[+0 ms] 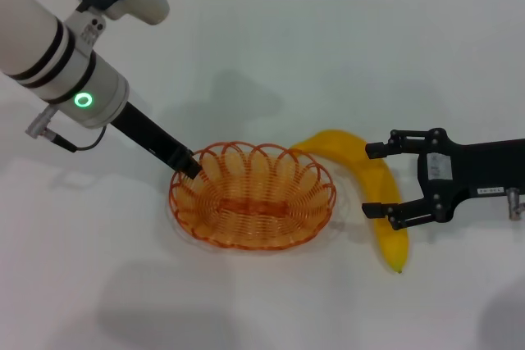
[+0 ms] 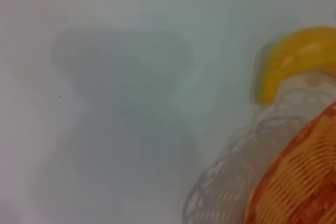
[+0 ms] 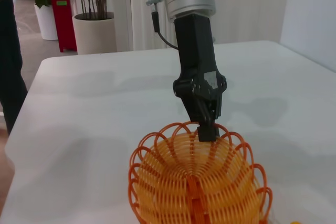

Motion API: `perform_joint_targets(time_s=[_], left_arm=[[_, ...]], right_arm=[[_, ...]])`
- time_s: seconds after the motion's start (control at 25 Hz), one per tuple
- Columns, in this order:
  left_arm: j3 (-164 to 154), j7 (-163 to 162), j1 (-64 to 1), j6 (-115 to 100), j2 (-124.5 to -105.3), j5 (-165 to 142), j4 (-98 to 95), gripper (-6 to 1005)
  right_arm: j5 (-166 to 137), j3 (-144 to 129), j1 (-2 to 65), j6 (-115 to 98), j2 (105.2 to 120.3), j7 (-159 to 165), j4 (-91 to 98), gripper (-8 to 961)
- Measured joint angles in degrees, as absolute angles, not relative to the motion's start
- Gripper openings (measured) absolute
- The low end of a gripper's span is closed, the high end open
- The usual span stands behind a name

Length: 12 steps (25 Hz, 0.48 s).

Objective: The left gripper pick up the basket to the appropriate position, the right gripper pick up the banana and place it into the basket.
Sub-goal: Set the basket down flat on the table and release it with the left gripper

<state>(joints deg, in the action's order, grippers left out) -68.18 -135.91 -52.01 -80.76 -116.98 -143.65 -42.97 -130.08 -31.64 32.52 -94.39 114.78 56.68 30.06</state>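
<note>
The left tool (image 1: pixel 190 166) is reaching down from the upper left of the head view and pinching the far-left rim of the basket (image 1: pixel 253 196); in the right wrist view its fingers are sitting together on one of the scalloped wire loops, so it is gripping the basket rather than hovering. The basket is sitting on the white counter (image 1: pixel 271 301) at the centre of the frame, empty, and whether it is lifted clear of the surface I cannot tell. The right tool (image 1: pixel 379 179) is coming in from the right edge with its two fingers spread wide, one on each side of the banana (image 1: pixel 373 186), which is lying on the counter just right of the basket, its upper curve close against the basket's rim and its dark tip pointing toward the lower right. The fingers are bracketing the middle of the fruit but look not yet pressed onto it. Judging by this, the basket step is in hand or being finished, and the banana pickup is starting. The next move is likely calling for the right tool to close on the banana's middle, lift it clear of the rim, and carry it leftward over the basket after the left tool lets go of it.
</note>
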Motion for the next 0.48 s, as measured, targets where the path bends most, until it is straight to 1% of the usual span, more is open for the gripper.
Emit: perform_joint_targets(time_s=[0.2, 0.44, 0.48], left_arm=[[-68.61, -136.09, -52.03, -80.66, -117.02, -143.69, -42.97, 54], [-68.65, -136.48, -52.03, -80.55, -117.06, -143.7, -42.98, 116], [-68.65, -136.48, -52.03, -80.48, -117.06, -143.7, -42.98, 151]], right_arm=[[-130.08, -31.64, 32.52, -94.39, 114.87, 56.68, 30.06, 889], [-130.08, -31.64, 32.52, -94.38, 114.87, 56.68, 30.06, 889], [-130.08, -31.64, 32.52, -94.38, 114.87, 56.68, 30.06, 889]])
